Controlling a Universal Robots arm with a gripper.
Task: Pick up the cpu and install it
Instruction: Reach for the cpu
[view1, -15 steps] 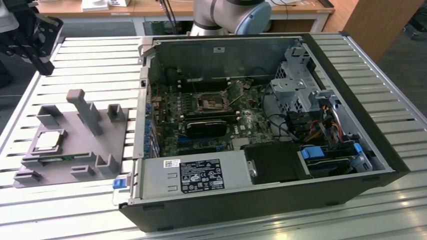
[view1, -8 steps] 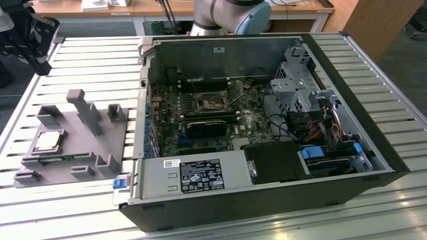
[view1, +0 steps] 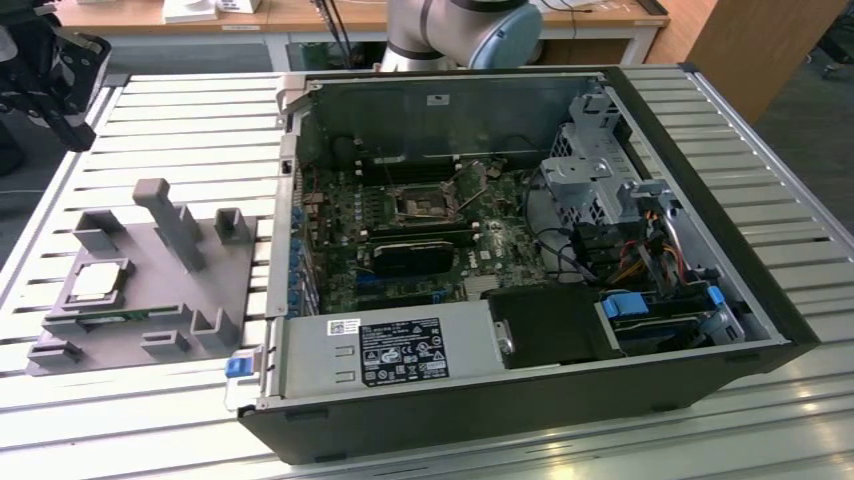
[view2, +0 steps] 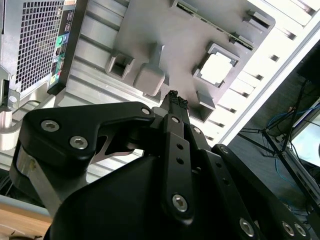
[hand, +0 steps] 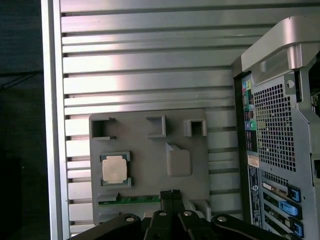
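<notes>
Slatted metal bench (view1: 174, 120), wooden desks behind. On the exterior view's right, an open computer case (view1: 534, 250), motherboard exposed, square socket (view1: 424, 203) near its middle, cables and drive cage crowding one side. On the exterior view's left, well apart from the socket, a grey holder block (view1: 147, 300) with upright posts (view1: 167, 225). Lying flat in a square pocket of that block, silver top up: the cpu (view1: 100, 283). Just beside it, along the block's edge, a green memory stick (hand: 130, 200). In both wrist views, end effector (hand: 171, 192) clenched, tips pressed together, grasping nothing, hovering over the block, apart from the cpu (view2: 218, 68), one post (view2: 150, 75) close by.
</notes>
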